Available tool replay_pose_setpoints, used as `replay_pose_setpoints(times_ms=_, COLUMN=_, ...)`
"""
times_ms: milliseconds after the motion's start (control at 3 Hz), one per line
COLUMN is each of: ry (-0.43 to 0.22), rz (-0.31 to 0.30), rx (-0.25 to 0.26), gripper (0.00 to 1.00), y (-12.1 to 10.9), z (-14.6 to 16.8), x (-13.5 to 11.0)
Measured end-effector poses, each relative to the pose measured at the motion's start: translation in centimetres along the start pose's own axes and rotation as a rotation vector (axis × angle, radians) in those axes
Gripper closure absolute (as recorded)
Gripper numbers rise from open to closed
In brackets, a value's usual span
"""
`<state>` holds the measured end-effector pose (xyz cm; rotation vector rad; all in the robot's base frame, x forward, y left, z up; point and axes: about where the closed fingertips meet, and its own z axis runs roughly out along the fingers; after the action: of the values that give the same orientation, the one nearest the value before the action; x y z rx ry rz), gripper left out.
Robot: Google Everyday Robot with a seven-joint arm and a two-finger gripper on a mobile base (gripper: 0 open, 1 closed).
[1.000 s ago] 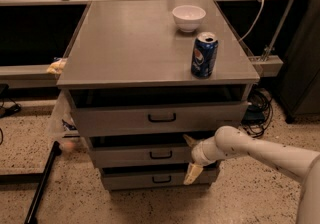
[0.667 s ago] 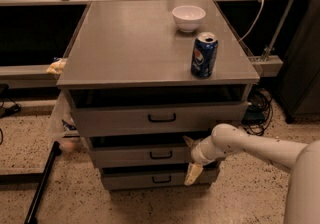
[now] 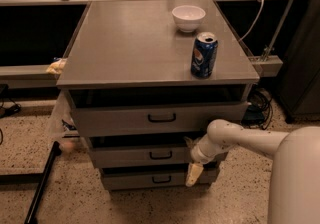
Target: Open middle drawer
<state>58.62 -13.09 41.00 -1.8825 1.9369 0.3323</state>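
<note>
The middle drawer (image 3: 135, 156) is the second of three grey drawers in the metal cabinet, and its small black handle (image 3: 161, 155) sits at the centre of its front. A dark gap shows above the front. My gripper (image 3: 192, 158) is at the end of the white arm, against the right part of this drawer's front, to the right of the handle and not on it. Its pale fingers (image 3: 194, 173) are spread apart, one up and one down, and hold nothing.
The top drawer (image 3: 120, 119) and bottom drawer (image 3: 130, 179) have the same black handles. On the cabinet top (image 3: 125, 43) stand a blue soda can (image 3: 204, 55) and a white bowl (image 3: 188, 17). A black pole (image 3: 42, 183) leans at the left and cables (image 3: 257, 108) lie at the right.
The arm has turned slightly in place at the middle drawer's front. The drawers, can and bowl have not moved.
</note>
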Motion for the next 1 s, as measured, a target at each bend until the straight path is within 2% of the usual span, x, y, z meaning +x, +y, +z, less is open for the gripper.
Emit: replay_pose_setpoints(times_ms=1000, ry=0.058, rz=0.064, rx=-0.120, gripper=0.00, y=2.9, z=-1.8, x=-0.1)
